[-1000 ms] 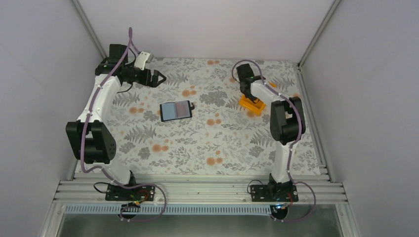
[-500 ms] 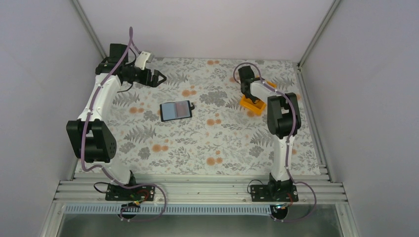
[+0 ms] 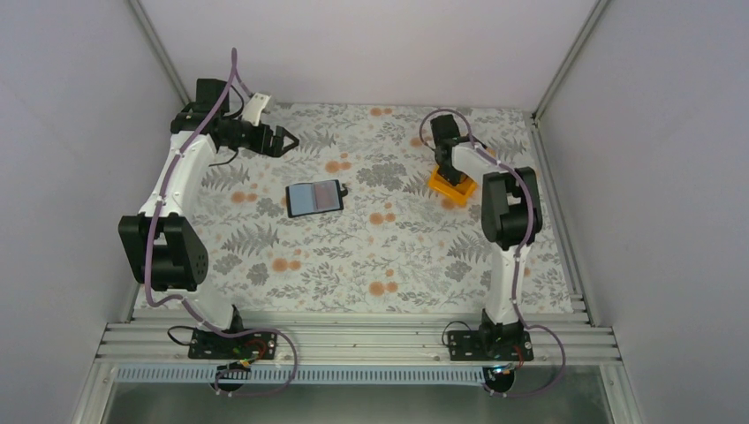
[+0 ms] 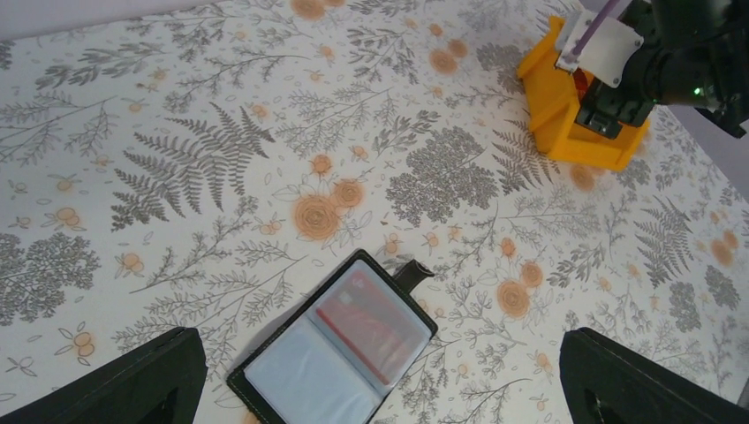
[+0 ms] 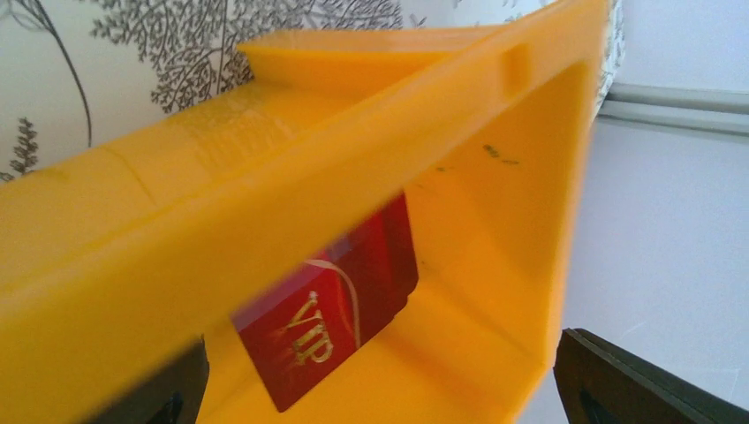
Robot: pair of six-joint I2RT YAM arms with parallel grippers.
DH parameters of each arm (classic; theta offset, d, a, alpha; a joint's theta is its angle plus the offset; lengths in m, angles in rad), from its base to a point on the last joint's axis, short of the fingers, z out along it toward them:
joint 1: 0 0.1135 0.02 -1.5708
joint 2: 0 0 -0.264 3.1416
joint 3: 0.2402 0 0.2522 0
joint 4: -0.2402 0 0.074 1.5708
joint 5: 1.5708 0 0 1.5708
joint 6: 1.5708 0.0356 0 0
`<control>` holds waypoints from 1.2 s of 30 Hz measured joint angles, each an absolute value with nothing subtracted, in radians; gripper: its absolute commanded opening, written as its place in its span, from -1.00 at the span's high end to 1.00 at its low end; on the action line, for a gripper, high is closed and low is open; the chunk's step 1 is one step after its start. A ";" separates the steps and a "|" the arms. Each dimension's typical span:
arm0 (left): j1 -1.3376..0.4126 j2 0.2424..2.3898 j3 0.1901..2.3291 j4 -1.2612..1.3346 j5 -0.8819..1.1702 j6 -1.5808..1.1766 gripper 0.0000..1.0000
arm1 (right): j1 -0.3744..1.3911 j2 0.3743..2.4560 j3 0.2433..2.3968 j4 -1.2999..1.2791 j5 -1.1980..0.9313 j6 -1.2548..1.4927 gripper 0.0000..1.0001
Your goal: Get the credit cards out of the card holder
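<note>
Credit cards point(image 4: 371, 318): one tucked in the card holder point(image 4: 300, 375), open flat in the middle of the table point(image 3: 353, 265); two in the orange bin point(image 4: 552, 97) near its right edge. Thin, stiff, slick: probably best pinched at an exposed edge. Both jaws wide, empty

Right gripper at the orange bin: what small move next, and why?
Probably lift the right gripper clear of the orange bin: its jaws stand open, two red cards lie inside, and a third card sits in the card holder.

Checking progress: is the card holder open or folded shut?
Open: the card holder lies spread flat, a red card visible in one pocket.
</note>
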State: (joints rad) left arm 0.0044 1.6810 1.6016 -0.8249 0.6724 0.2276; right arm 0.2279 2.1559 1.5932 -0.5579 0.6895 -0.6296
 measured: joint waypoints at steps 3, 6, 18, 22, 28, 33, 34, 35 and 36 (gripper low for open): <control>0.004 1.681 1.602 -0.833 0.686 0.234 -1.00 | 0.221 2.120 1.593 -0.556 0.651 -0.637 -0.99; 0.004 1.681 1.602 -0.835 0.686 0.244 -1.00 | 0.215 2.078 1.593 -0.553 0.619 -0.640 -0.98; 0.036 1.678 1.488 -0.834 0.490 0.361 -0.99 | 0.220 1.710 1.668 -0.436 0.083 -0.306 -0.24; 0.072 1.697 1.394 -0.847 0.462 0.390 -0.93 | 0.360 1.661 1.678 -0.338 -0.116 -0.086 -0.08; 0.088 1.788 1.311 -0.844 0.492 0.393 -0.82 | 0.591 1.900 1.654 -0.300 -0.308 0.146 0.05; 0.088 1.858 1.280 -0.820 0.561 0.376 -0.76 | 0.667 2.101 1.607 -0.335 -0.348 0.252 0.09; 0.088 1.866 1.269 -0.810 0.571 0.372 -0.75 | 0.677 2.129 1.607 -0.337 -0.348 0.263 0.09; 0.088 1.872 1.259 -0.801 0.579 0.369 -0.74 | 0.684 2.154 1.607 -0.340 -0.348 0.273 0.10; 0.088 1.878 1.246 -0.792 0.586 0.361 -0.72 | 0.689 2.172 1.607 -0.341 -0.348 0.282 0.10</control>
State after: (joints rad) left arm 0.0879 1.8778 1.2461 -0.7921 0.5861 0.3614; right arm 0.6888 2.1723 1.6073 -0.3412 -0.3485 0.2817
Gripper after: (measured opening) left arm 0.877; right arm 0.455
